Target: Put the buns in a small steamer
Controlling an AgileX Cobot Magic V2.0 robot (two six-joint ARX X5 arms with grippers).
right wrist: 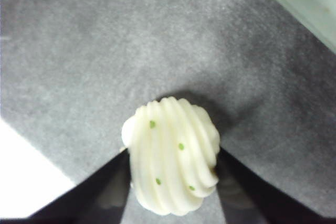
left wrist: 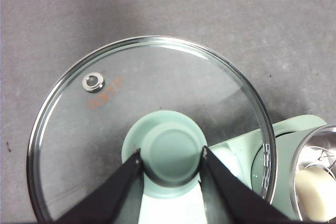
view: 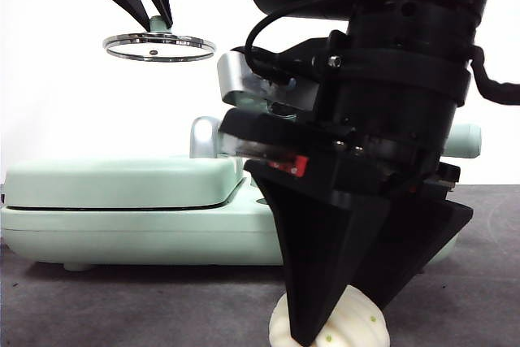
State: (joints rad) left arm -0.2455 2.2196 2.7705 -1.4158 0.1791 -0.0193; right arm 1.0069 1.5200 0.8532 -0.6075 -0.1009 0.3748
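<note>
Nearest the front camera, the right claw (view: 341,327) reaches down to the dark grey worktop (view: 122,306), its two black jaws closed in against the flanks of the ridged bun (view: 357,327), which sits between them and on or just above the worktop; contact with the surface cannot be judged. In the right wrist view the ridged bun (right wrist: 172,156) is a rounded, slightly elongated shell shape, its long axis running from the claw's base out toward the jaw tips, the ridges sweeping along that same line and small green flecks scattered over them. Each jaw presses one long side, so the bun's narrow ends point toward and away from the wrist. Behind the right claw, across the worktop, lies the flat mint green griddle (view: 122,201), lid closed, stretching sideways. Farther back and higher, the left claw (view: 154,18) hangs in the air, its jaws clamped on the green knob (left wrist: 172,153) of the glass lid (left wrist: 105,129), which it holds level, steel rim all round and a small vent (left wrist: 93,81) off to one side. Under the left claw and off beside the lid's edge, the left wrist view shows part of the small steamer (left wrist: 294,156) with its steel rim, uncovered, and the plain bun (left wrist: 315,192) lying inside it, smooth and pale; too little shows to tell its long axis.
</note>
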